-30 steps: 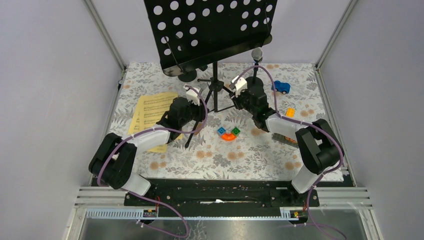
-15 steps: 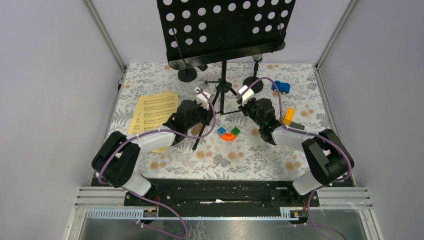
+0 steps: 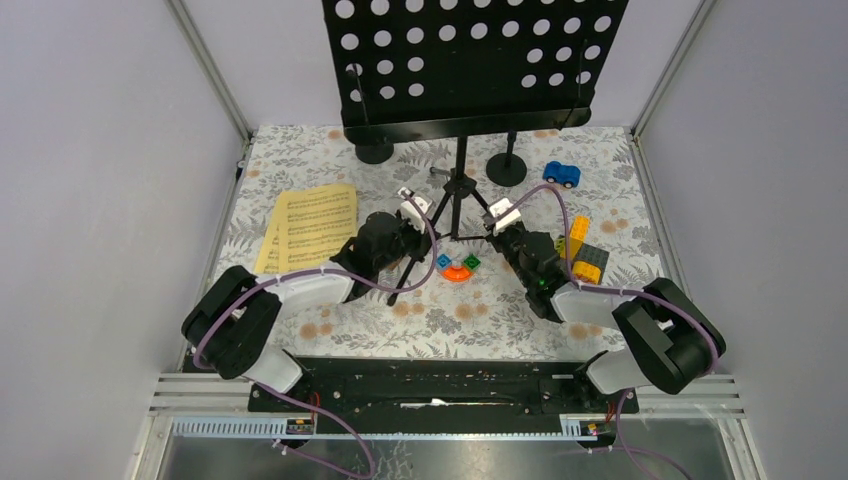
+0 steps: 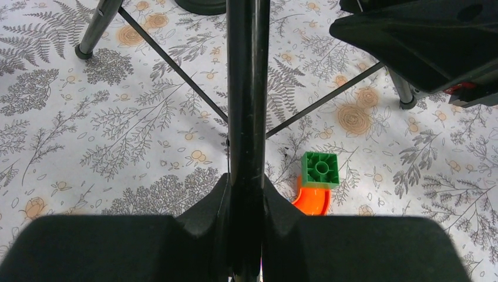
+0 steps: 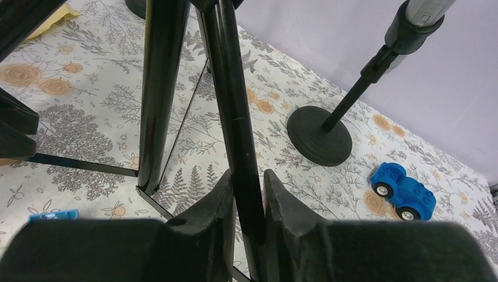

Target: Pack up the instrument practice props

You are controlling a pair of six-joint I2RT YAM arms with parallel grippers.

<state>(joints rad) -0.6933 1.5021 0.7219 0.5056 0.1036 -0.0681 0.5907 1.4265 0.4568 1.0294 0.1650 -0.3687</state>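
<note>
two grips: left gripper [image 4: 245,197] and right gripper [image 5: 245,197] each pinch a leg of the music rack [image 3: 470,60]; stiff, slick tubing, looks top-heavy, best held low.

The left arm [image 3: 240,325] and right arm [image 3: 660,338] are black with white shells. Purple cables [image 3: 434,250] loop along both.

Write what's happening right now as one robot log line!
left tool: shut on rack leg | right tool: shut on other rack leg | rack: standing | pages: loose on table
</note>
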